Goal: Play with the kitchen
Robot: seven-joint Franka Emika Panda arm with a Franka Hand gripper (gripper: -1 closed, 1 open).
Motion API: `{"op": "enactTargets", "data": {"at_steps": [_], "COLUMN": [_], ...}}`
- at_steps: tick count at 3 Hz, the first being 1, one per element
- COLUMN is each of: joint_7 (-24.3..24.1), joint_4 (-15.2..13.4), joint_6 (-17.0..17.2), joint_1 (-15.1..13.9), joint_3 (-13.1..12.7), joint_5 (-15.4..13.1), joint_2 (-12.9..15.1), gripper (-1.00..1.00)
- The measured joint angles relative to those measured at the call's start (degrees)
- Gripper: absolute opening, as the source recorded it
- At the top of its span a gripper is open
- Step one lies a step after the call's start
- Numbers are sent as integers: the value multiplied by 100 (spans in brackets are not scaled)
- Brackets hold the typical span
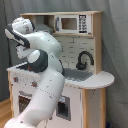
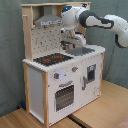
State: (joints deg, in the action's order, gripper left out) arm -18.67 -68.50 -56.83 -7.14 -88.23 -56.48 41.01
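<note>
1 sink (image 2: pixel 86 50) in the kitchen (image 2: pixel 60 80) looks bare (jaws' state unclear)

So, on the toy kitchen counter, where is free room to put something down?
The rounded counter end beyond the faucet is bare, in the first exterior view. The stovetop has nothing standing on it. Around the sink it is crowded: the arm hangs above it.
</note>
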Motion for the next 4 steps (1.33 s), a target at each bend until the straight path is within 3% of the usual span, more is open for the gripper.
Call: {"op": "enactTargets", "data": {"at_steps": [1,4], "joint_7": [-239,-685], "joint_4": [-479,-1587], "joint_6": [-42,-273], "joint_1": [-478,-1579], "joint_3": [-388,-1209], "joint_5": [8,33], "joint_2": [9,48], "gripper": [-100,-100]}}
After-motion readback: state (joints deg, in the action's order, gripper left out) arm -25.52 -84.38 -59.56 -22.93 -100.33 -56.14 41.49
